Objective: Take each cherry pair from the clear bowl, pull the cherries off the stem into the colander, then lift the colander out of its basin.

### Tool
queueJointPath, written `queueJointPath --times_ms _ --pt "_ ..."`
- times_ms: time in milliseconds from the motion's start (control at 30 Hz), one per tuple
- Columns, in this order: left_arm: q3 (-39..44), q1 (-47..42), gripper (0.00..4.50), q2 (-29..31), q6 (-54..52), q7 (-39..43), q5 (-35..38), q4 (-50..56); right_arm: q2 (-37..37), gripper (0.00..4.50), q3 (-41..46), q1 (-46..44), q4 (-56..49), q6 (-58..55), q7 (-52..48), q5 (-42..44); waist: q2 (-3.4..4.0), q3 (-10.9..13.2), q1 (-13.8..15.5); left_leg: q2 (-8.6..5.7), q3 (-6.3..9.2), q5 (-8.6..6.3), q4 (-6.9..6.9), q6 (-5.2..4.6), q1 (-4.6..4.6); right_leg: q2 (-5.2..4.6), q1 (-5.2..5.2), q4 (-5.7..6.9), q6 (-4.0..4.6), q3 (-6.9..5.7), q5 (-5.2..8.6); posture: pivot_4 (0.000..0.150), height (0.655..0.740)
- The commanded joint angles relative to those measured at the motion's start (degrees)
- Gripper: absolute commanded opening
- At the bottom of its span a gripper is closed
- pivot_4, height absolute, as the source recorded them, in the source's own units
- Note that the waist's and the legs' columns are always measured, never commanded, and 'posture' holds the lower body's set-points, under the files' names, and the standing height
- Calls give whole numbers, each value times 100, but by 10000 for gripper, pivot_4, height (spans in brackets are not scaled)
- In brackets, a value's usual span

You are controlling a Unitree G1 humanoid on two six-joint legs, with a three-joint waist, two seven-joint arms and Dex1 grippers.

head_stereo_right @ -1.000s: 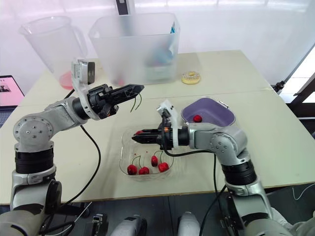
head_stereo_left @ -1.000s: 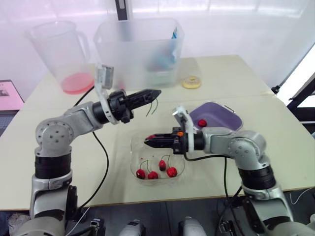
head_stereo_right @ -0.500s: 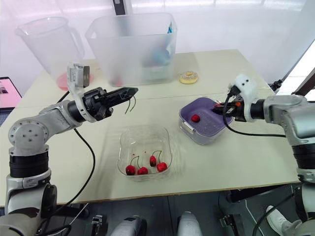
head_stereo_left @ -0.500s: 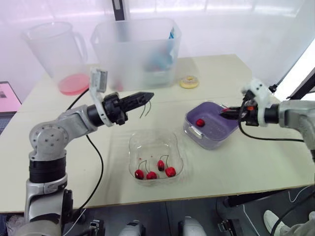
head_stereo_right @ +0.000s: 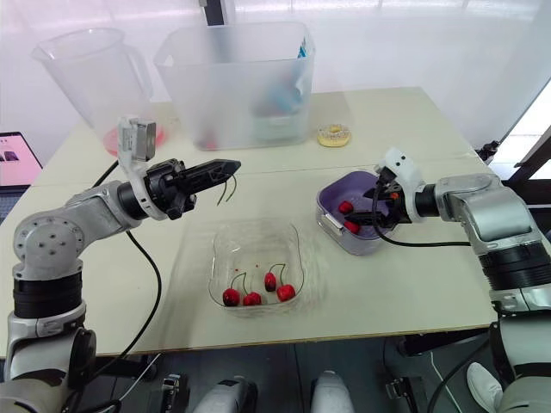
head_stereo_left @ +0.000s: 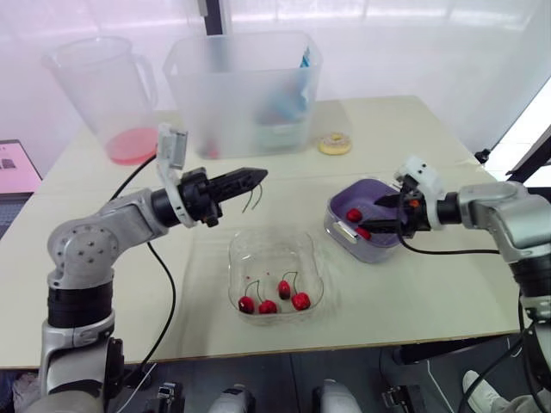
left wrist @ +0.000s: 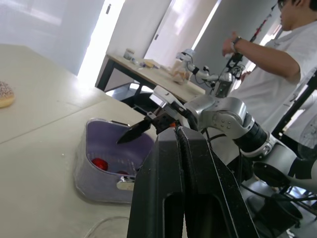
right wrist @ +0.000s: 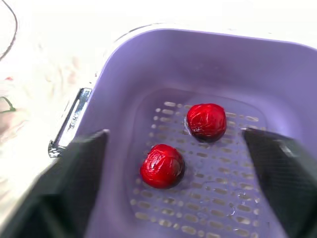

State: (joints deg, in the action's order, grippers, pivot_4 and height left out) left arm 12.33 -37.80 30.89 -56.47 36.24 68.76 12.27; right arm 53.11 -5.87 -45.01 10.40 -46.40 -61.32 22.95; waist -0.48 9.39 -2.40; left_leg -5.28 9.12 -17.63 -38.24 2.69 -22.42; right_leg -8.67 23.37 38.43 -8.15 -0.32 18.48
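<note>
A second cherry [right wrist: 162, 166] now lies in the purple colander [right wrist: 148, 64] by the surface's right edge, under the spread-apart right pincer [head_stereo_right: 366, 211], while the left pincer [head_stereo_left: 258, 175] clamps the bare stem [head_stereo_left: 252, 196], so this pair is done.

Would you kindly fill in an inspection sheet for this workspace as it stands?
Surface: beige table, a seam across it.
Job's things: clear bowl holds four cherries with stems; purple colander holds two loose cherries.
Clutter: pitcher, bin and doughnut along the far side.
Tools: left tool shut on a bare stem above the table; right tool open over the colander.
Cables: a black cable loops off the left arm, another under the right.
Surroundings: a person beyond the table; a screen at the left edge.
</note>
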Motion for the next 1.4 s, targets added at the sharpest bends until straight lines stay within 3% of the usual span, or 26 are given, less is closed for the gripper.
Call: queueJointPath --times_ms 33,400,533,700,967,1267,1400 --pt "89 8 0 27 152 27 -58 125 -17 44300 655 -293 -233 7 -140 406 0 0 -3 0 0 0 0 0 0 0 0 0 0 0 0 1500 7400" --pt "577 484 0 617 -119 -275 49 -9 -126 44300 1360 -385 -1416 -773 -736 1906 0 0 -16 4 8 0 3 0 1 3 1 -1 0 0 0 1500 7400" --pt "1094 855 0 990 -398 -939 -221 -1254 -318 44300 1338 -395 -1735 -972 -669 2271 2 -1 -20 4 12 0 1 0 2 3 0 0 0 0 0 1500 7400" --pt "1091 1611 0 1432 -369 -802 -987 -2150 -445 44300 1230 -269 -1966 -1179 -659 2535 1 -1 -17 0 16 0 6 0 2 0 2 -1 0 0 0 1500 7400" --pt "1340 2284 0 1332 74 -375 -1534 -2721 -254 44300 1080 -61 -2410 -1318 -696 2600 2 -1 26 -2 25 0 0 0 1 -2 -2 0 0 -1 0 1500 7400" --pt "1662 2320 0 1257 193 -342 -1755 -3012 -5 44300 1057 -40 -2547 -1393 -697 2709 1 -1 -4 0 23 0 4 0 1 -2 1 0 0 -1 0 1500 7400" --pt "1854 2278 19294 1422 387 -123 -1862 -3112 -5 45000 1030 -88 -2524 -1379 -624 2668 1 -1 -3 0 23 0 4 0 1 -2 1 0 0 -1 0 1500 7400"
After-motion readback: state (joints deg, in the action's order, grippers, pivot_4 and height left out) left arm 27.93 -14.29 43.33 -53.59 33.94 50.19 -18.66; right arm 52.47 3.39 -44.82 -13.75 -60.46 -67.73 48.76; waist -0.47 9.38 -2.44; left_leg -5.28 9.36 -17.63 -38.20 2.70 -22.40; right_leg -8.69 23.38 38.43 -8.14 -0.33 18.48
